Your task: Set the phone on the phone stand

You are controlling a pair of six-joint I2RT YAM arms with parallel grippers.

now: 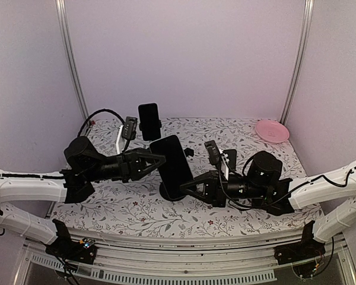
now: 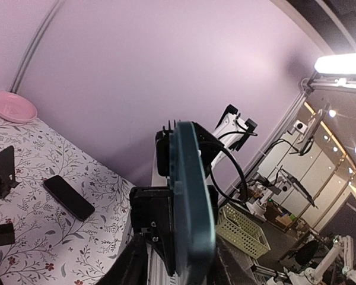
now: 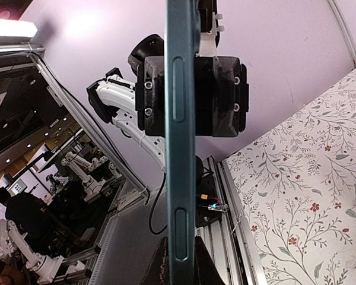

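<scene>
A large dark teal phone [image 1: 173, 166] is held in the air over the middle of the table, between both grippers. My right gripper [image 1: 185, 186] is shut on its lower right end; its fingers [image 3: 166, 264] hug the phone's edge [image 3: 181, 148]. My left gripper [image 1: 160, 162] straddles the phone's left side. In the left wrist view one finger lies against the phone [image 2: 193, 208] and the other finger [image 2: 133, 261] stands off it with a gap. A dark round shape [image 1: 165, 193] lies under the phone; I cannot tell whether it is the stand's base.
A second black phone [image 1: 149, 120] stands upright in a holder at the back. Another black phone [image 2: 68, 197] lies flat on the floral cloth. A pink plate [image 1: 272, 130] sits at the back right. Small black stand parts [image 2: 1, 175] lie near the middle.
</scene>
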